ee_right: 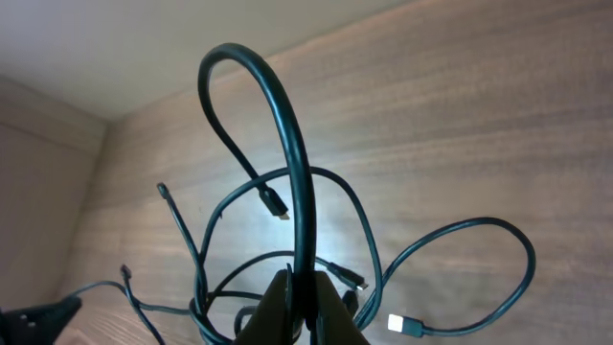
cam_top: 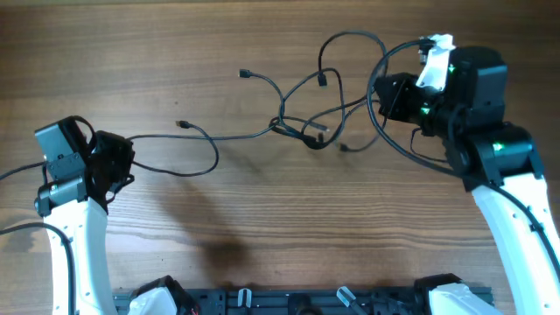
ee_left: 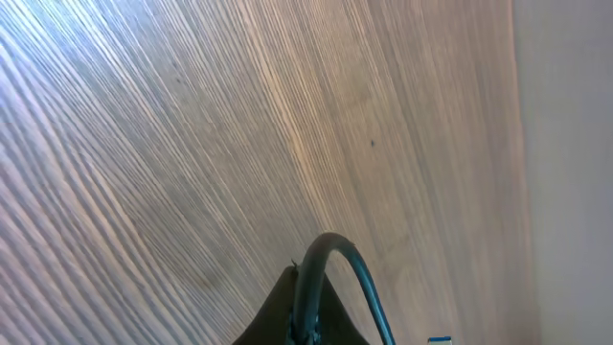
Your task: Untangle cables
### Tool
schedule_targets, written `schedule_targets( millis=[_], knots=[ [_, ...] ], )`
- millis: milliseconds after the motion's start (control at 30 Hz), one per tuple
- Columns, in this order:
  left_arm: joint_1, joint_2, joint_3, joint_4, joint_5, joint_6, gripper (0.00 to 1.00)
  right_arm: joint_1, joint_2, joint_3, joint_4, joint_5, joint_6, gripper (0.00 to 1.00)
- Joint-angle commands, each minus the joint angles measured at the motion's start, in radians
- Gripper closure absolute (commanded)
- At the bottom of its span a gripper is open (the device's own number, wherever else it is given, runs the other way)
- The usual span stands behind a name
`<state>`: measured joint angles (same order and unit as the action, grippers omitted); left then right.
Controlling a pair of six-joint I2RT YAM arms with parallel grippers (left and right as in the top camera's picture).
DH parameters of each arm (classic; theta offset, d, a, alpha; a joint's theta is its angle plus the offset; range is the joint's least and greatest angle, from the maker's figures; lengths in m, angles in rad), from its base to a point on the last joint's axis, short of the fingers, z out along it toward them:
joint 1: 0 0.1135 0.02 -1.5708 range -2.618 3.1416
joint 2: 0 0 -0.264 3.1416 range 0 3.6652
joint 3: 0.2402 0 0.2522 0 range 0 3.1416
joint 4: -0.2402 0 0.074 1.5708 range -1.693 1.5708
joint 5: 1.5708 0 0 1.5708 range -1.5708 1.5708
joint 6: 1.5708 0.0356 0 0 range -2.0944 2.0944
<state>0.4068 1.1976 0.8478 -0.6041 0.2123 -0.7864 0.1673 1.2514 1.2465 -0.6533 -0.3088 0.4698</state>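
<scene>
the cables (cam_top: 282, 112) hang above the table (cam_top: 175, 52), tangled into one knot (cam_top: 304, 134). left of the knot, our left gripper (cam_top: 124, 162) is closed tight on one strand; right of it, our right gripper (cam_top: 381, 94) pinches another. if we pull apart quickly, the knot may tighten or a strand slip out.

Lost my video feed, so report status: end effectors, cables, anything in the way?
Left end effector shut on cables. Right end effector shut on a loop. Tangle knotted between them. No obstruction seen.
</scene>
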Motion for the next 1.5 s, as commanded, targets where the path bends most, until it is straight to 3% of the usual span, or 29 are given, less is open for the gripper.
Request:
schedule_targets(
  millis=[0, 267, 467, 733, 833, 1033, 1167, 1233, 1267, 1333, 1467],
  knots=[
    [0.008, 0.021, 0.003, 0.026, -0.102, 0.051, 0.96, -0.008, 0.062, 0.012, -0.003, 0.039, 0.000, 0.96],
    [-0.023, 0.085, 0.003, 0.156, -0.098, 0.051, 0.96, -0.008, 0.201, 0.012, 0.020, -0.007, 0.002, 0.96],
    [-0.158, 0.120, 0.003, 0.237, -0.060, 0.155, 0.96, 0.018, 0.295, 0.012, 0.072, -0.052, 0.001, 0.96],
    [-0.290, 0.120, 0.003, 0.231, -0.061, 0.177, 0.95, 0.066, 0.327, 0.012, 0.107, -0.051, 0.006, 0.96],
    [-0.291, 0.120, 0.003, 0.204, -0.089, 0.177, 0.93, 0.066, 0.327, 0.012, 0.106, -0.051, 0.028, 0.96],
    [-0.291, 0.120, 0.003, 0.196, -0.077, 0.183, 0.72, 0.066, 0.327, 0.012, 0.106, -0.058, 0.054, 0.94],
    [-0.291, 0.092, 0.010, 0.218, 0.008, 0.370, 0.62, 0.065, 0.327, 0.012, 0.109, -0.031, 0.053, 0.63],
    [-0.291, 0.018, 0.033, 0.188, 0.012, 0.396, 0.47, 0.065, 0.327, 0.012, 0.100, -0.004, 0.054, 0.31],
    [-0.291, -0.012, 0.037, 0.182, 0.037, 0.416, 0.45, 0.065, 0.327, 0.012, 0.096, -0.001, 0.053, 0.23],
    [-0.292, -0.078, 0.037, 0.169, 0.132, 0.417, 0.39, 0.065, 0.327, 0.012, 0.087, 0.002, 0.053, 0.17],
    [-0.372, -0.088, 0.035, 0.107, 0.269, 0.416, 0.39, 0.065, 0.327, 0.010, 0.058, 0.006, 0.053, 0.13]
  ],
)
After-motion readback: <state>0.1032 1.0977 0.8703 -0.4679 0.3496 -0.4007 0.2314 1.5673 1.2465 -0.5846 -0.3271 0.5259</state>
